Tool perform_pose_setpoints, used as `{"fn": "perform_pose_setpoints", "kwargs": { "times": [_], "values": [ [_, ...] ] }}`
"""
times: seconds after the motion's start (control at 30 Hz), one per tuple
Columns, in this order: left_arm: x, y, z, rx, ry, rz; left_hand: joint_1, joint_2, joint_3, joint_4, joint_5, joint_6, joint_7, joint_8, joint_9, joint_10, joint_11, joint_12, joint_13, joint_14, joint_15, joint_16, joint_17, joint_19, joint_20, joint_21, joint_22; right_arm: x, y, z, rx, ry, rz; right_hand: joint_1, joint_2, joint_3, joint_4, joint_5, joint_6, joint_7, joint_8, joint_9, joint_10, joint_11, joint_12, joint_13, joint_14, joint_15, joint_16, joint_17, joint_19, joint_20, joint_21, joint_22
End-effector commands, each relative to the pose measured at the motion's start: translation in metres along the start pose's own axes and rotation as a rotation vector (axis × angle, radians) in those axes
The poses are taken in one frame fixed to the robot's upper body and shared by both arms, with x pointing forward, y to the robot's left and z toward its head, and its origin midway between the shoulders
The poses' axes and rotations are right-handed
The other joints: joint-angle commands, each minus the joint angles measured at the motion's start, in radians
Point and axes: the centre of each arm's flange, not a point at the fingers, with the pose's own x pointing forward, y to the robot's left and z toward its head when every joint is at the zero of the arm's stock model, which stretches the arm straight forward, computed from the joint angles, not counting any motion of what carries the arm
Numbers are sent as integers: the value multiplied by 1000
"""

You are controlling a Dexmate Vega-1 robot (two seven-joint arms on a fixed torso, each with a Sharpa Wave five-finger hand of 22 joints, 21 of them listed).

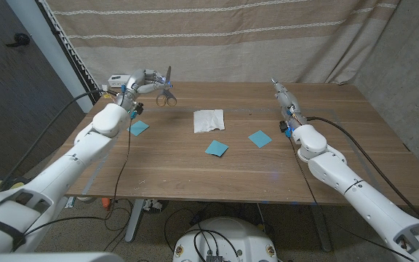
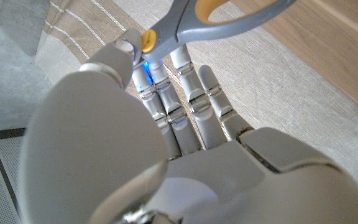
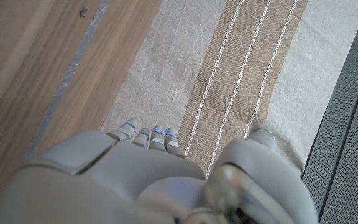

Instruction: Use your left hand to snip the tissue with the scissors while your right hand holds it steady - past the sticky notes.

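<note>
A white tissue lies on the wooden table near the middle, towards the far side. My left hand is raised at the far left corner and holds grey scissors with yellow-lined handles, blades up. In the left wrist view the scissors cross the fingertips of that hand. My right hand is at the far right of the table, fingers extended, holding nothing. The right wrist view shows the right hand over the table's far edge.
Three blue sticky notes lie on the table: one at the left, one nearer than the tissue, one to the right. A striped curtain hangs behind the table.
</note>
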Motion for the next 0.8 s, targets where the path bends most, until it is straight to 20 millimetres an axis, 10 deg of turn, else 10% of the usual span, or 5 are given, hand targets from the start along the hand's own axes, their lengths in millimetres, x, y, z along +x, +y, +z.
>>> {"fn": "perform_pose_setpoints", "kwargs": {
  "times": [0.03,0.8],
  "values": [
    [1,-19,0,-195,2,14,6,18,-1,3,7,7,-13,-2,3,25,-31,0,3,112,-105,2,4,1,-114,7,-3,-5,0,0,8,-15,-14,3,10,-8,-2,0,0,1,-3,3,-1,-8,1,5,-14,-4,3,3,3,6,0,2],
    [5,-53,-11,-484,70,2,9,21,-6,5,8,5,6,-8,1,22,-31,6,4,114,-105,2,2,20,-111,21,-20,-6,-1,0,-35,13,41,3,13,-12,1,-2,-41,7,-14,3,-35,-1,-11,5,-34,1,-2,4,-15,10,-5,2]
  ]
}}
